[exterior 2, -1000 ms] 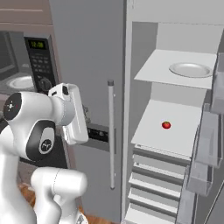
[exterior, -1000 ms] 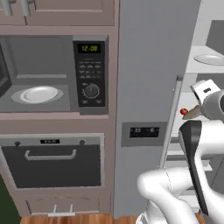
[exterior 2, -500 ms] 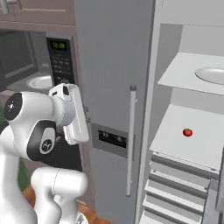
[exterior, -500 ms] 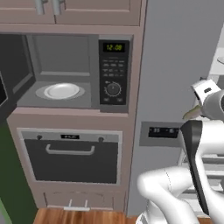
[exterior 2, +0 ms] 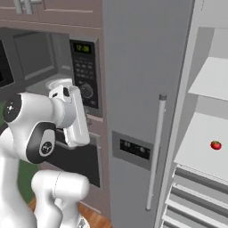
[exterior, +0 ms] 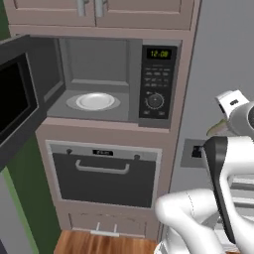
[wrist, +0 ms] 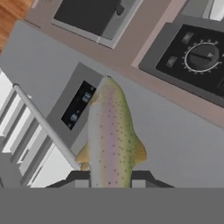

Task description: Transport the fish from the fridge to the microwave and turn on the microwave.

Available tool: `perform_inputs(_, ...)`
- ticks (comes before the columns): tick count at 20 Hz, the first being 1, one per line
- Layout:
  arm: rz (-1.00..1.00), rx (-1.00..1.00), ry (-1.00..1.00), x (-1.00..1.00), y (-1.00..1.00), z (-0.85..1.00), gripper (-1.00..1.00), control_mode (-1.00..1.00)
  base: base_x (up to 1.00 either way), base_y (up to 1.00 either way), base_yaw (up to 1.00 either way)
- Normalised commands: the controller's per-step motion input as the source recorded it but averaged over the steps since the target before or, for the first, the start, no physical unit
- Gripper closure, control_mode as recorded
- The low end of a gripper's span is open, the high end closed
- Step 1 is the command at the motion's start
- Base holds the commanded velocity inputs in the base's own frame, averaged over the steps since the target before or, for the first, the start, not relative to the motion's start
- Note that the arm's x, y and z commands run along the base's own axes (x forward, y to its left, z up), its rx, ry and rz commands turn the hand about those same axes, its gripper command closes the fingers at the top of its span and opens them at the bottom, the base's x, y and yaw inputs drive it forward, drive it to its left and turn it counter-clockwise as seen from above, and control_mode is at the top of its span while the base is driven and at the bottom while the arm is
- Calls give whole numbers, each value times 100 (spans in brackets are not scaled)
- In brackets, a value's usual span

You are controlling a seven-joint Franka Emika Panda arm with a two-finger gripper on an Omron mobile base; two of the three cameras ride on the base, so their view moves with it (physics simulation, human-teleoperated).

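Microwave [exterior: 99, 82] door swung open far left, white plate [exterior: 94, 101] inside, keypad panel with dial [exterior: 155, 101] on its right. Dark oven [exterior: 104, 171] below it, wood floor [exterior: 99, 244] at bottom. Grey fridge [exterior 2: 142, 102] right of the microwave, bar handle [exterior 2: 156, 164], white shelf with a small red fruit [exterior 2: 216, 144]. Arm raised in front of the fridge door, pincer [wrist: 109, 180] clamped on the fish [wrist: 111, 135], whose narrow end points toward the fridge display panel [wrist: 78, 106].
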Motion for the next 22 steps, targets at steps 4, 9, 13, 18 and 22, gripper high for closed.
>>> perform_inputs(4,0,0,0,0,0,0,100,100,38,14,19)
perform_inputs(9,0,0,0,0,0,0,100,100,50,22,17)
perform_inputs(13,0,0,0,0,0,0,100,100,50,33,14)
perform_inputs(18,0,0,0,0,0,0,100,100,43,28,14)
perform_inputs(22,0,0,0,0,0,0,100,100,45,17,14)
